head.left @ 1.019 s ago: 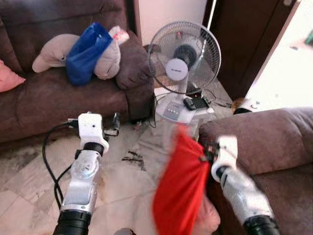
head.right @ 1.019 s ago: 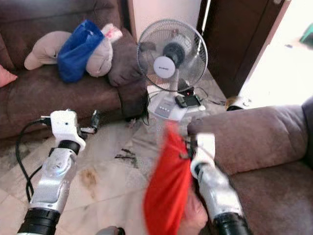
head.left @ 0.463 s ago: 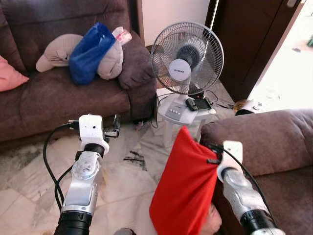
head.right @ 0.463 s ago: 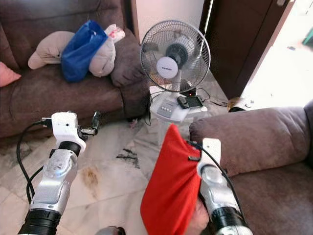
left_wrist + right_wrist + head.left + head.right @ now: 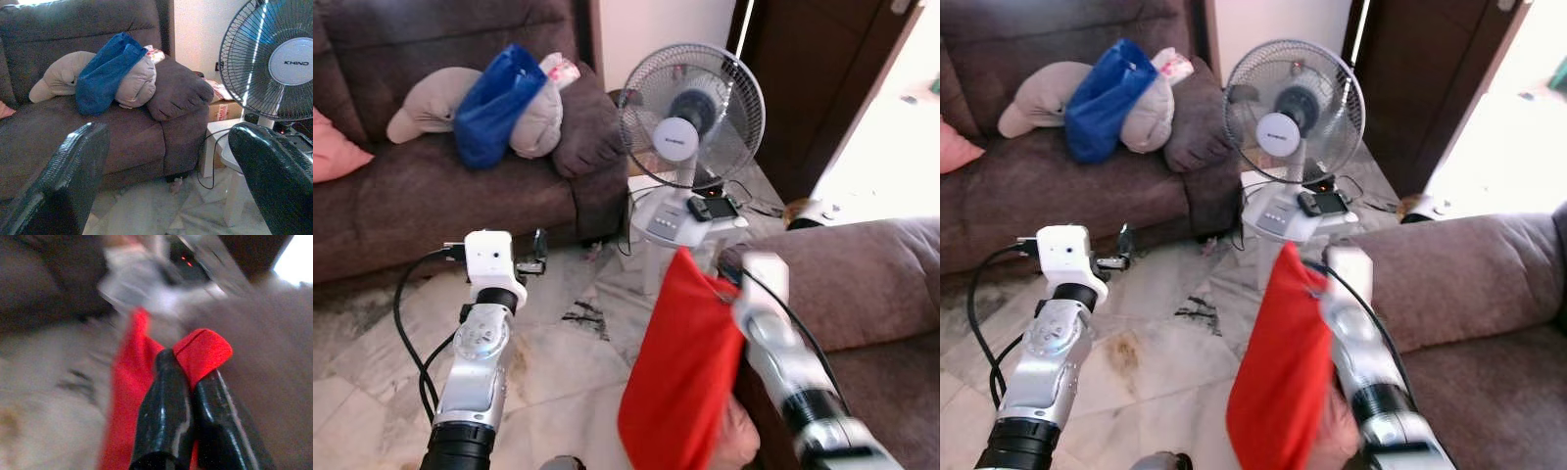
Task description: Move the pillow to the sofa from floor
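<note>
Far sofa (image 5: 431, 196): we see it along the wall on the left, with a pink cushion (image 5: 331, 152) at its left end, then a beige pillow (image 5: 440, 108) and a blue bag (image 5: 494, 103) lying across it near the armrest.
Left gripper (image 5: 166, 171): we hold it raised over the marble floor (image 5: 372, 343) in front of that sofa — its fingers (image 5: 73, 171) stand wide apart with nothing between them.
Fan (image 5: 690, 113): it stands on a white stool (image 5: 680, 220) between the two sofas, facing us; a dark remote-like object sits on the stool beside its base.
Pillow (image 5: 680, 367): red, off the floor, hanging by its upper corner beside the near sofa's armrest, not resting on any seat.
Right gripper (image 5: 183, 382): we have its jaws clamped together on the pillow's top corner — the wrist view shows red fabric pinched between the black fingers (image 5: 164, 406).
Near sofa (image 5: 871, 284): brown, on the right, its armrest just behind the right arm; this part is somewhat blurred.
</note>
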Controlling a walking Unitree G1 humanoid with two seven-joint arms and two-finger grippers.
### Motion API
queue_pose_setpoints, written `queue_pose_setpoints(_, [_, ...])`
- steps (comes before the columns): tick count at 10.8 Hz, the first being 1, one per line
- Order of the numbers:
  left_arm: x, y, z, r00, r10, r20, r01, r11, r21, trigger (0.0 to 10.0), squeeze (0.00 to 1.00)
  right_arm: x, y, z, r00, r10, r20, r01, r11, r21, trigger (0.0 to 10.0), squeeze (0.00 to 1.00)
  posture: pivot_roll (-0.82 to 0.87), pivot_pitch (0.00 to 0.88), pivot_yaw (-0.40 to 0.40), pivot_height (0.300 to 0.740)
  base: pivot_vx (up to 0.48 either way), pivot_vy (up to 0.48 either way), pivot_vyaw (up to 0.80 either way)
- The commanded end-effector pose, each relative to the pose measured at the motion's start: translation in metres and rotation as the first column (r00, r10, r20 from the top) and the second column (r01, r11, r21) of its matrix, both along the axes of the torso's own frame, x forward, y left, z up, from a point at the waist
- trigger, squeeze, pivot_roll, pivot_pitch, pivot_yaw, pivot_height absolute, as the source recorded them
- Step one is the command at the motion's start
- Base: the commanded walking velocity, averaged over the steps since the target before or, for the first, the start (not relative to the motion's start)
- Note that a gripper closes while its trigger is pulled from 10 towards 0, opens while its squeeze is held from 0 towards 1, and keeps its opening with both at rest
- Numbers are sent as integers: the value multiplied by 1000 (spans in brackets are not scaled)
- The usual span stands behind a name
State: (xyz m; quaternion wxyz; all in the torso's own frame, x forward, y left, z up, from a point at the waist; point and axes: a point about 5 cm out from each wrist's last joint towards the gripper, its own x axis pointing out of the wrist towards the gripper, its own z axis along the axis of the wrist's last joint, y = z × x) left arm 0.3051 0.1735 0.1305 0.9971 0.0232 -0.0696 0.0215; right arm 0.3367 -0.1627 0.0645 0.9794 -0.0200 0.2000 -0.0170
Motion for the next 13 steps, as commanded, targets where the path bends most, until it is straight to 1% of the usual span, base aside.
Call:
queue_pose_setpoints(1, [-1, 2, -2, 1000, 13, -7, -13, 1000, 5, 10000, 0, 29, 25, 86, 921, 125, 370, -145, 989, 26, 10000, 0, 92, 0, -12, 740, 0, 0, 0])
queue_pose_setpoints(2, [-1, 5, 0, 1000, 19, -2, -19, 1000, 8, 10000, 0, 22, 67, 138, 795, 266, 545, -428, 883, 193, 10000, 0, 91, 0, -12, 740, 0, 0, 0])
queue_pose_setpoints(3, [0, 6, 0, 1000, 21, -1, -21, 1000, 9, 10000, 0, 13, 85, 151, 739, 333, 585, -535, 818, 210, 10000, 0, 85, 0, -10, 740, 0, 0, 0])
queue_pose_setpoints(4, [0, 6, 0, 1000, 22, 1, -22, 1000, 10, 10000, 0, -4, 113, 166, 647, 416, 638, -676, 700, 229, 10000, 0, 82, 0, -10, 740, 0, 0, 0])
queue_pose_setpoints(5, [1, 6, 1, 1000, 24, 5, -24, 1000, 12, 10000, 0, -36, 146, 180, 502, 491, 712, -840, 472, 266, 10000, 0, 81, 0, -11, 740, 0, 0, 0])
queue_pose_setpoints(6, [2, 7, 3, 1000, 29, 10, -29, 1000, 12, 10000, 0, -59, 163, 187, 390, 508, 768, -916, 305, 263, 10000, 0, 81, 0, -12, 740, 0, 0, 0])
queue_pose_setpoints(7, [2, 7, 3, 999, 31, 13, -31, 999, 12, 10000, 0, -64, 163, 184, 365, 525, 769, -928, 267, 259, 10000, 0, 82, 0, -14, 740, 0, 0, 0])
queue_pose_setpoints(8, [2, 8, 3, 999, 34, 12, -34, 999, 11, 10000, 0, -66, 157, 185, 347, 524, 778, -936, 244, 253, 10000, 0, 80, 0, -16, 740, 0, 0, 0])
queue_pose_setpoints(9, [2, 6, 3, 999, 28, 16, -28, 1000, 5, 10000, 0, -54, 135, 181, 405, 507, 761, -906, 337, 257, 10000, 0, 80, 0, -18, 740, 0, 0, 0])
queue_pose_setpoints(10, [1, 5, 3, 1000, 24, 16, -24, 1000, 2, 10000, 0, -40, 112, 172, 508, 474, 720, -837, 470, 281, 10000, 0, 80, 0, -20, 740, 0, 0, 0])
queue_pose_setpoints(11, [1, 3, 1, 1000, 14, 10, -14, 1000, -4, 10000, 0, -11, 57, 141, 753, 299, 586, -572, 738, 358, 10000, 0, 70, 0, -18, 740, 0, 0, 0])
queue_pose_setpoints(12, [1, 1, -2, 1000, 2, -2, -2, 1000, -13, 10000, 0, 1, 9, 93, 928, 98, 358, -228, 912, 342, 10000, 0, 62, 0, -16, 740, 0, 0, 0])
queue_pose_setpoints(13, [2, -2, -2, 1000, -9, -5, 9, 1000, -23, 10000, 0, -2, -20, 59, 979, -28, 202, -20, 973, 230, 10000, 0, 62, 0, -16, 740, 0, 0, 0])
